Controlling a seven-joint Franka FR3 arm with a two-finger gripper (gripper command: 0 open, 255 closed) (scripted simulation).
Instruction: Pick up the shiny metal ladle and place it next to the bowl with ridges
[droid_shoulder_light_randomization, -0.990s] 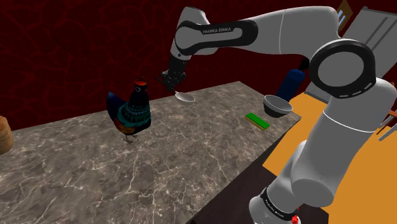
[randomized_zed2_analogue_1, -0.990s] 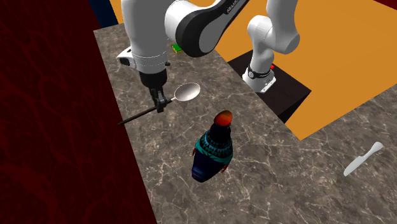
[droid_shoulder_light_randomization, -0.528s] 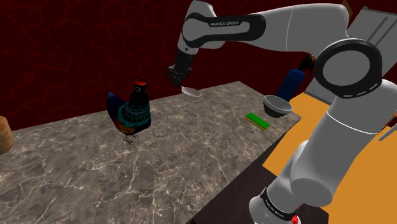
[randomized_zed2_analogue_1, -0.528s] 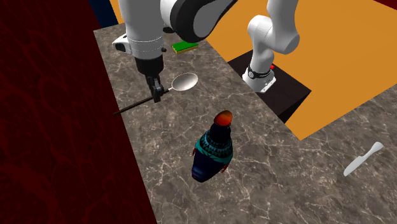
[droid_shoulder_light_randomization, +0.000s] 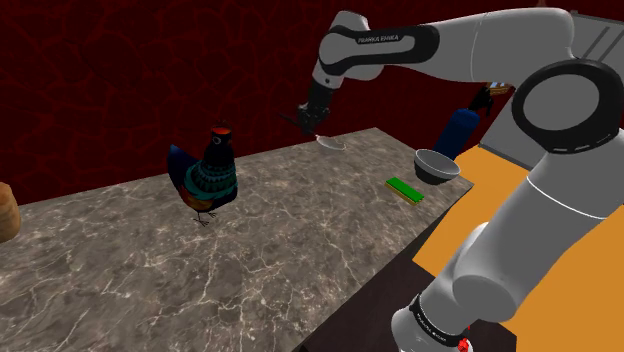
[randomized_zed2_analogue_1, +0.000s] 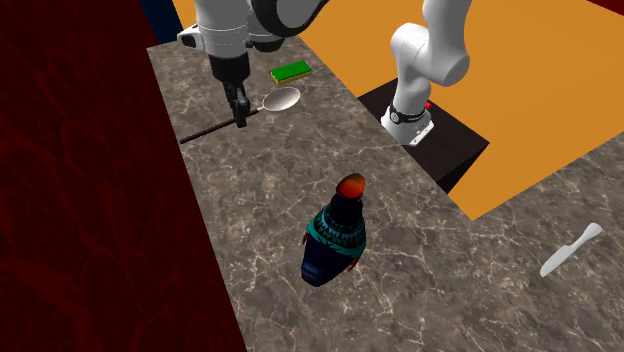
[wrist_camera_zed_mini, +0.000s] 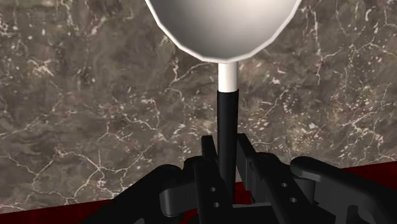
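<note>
A: Finger state?

B: Gripper (wrist_camera_zed_mini: 227, 149) fingers were narrow, clamped on the ladle (randomized_zed2_analogue_1: 281, 99) handle. The black handle ran straight up between both pads in the wrist view.

A: Grip point?

B: Partway along the handle, nearer the bowl end. A short white neck and then the pale grey scoop sat just beyond the fingertips.

A: Orientation?

B: Long axis was roughly level. In the second exterior view the scoop pointed to the view's right, toward the green block (randomized_zed2_analogue_1: 291, 72). The handle tail stuck out to the view's left, toward the dark red wall (randomized_zed2_analogue_1: 90, 200).

A: Location?

B: Over the marble counter (droid_shoulder_light_randomization: 250, 260), near its edge along the wall. Couldn't tell whether the scoop touched the surface.

A: Relative to the target?

B: The ridged bowl (droid_shoulder_light_randomization: 437, 165) sat at the counter end on the shoulder view's right, apart from the ladle. The green block lay on the counter just beside it, with a blue object (droid_shoulder_light_randomization: 455, 130) behind.

A: Anything else?

B: A rooster figurine (droid_shoulder_light_randomization: 205, 172) stood upright, well apart on the shoulder view's left. A knife (randomized_zed2_analogue_1: 570, 250) lay on the same marble surface at the second exterior view's lower right.
</note>
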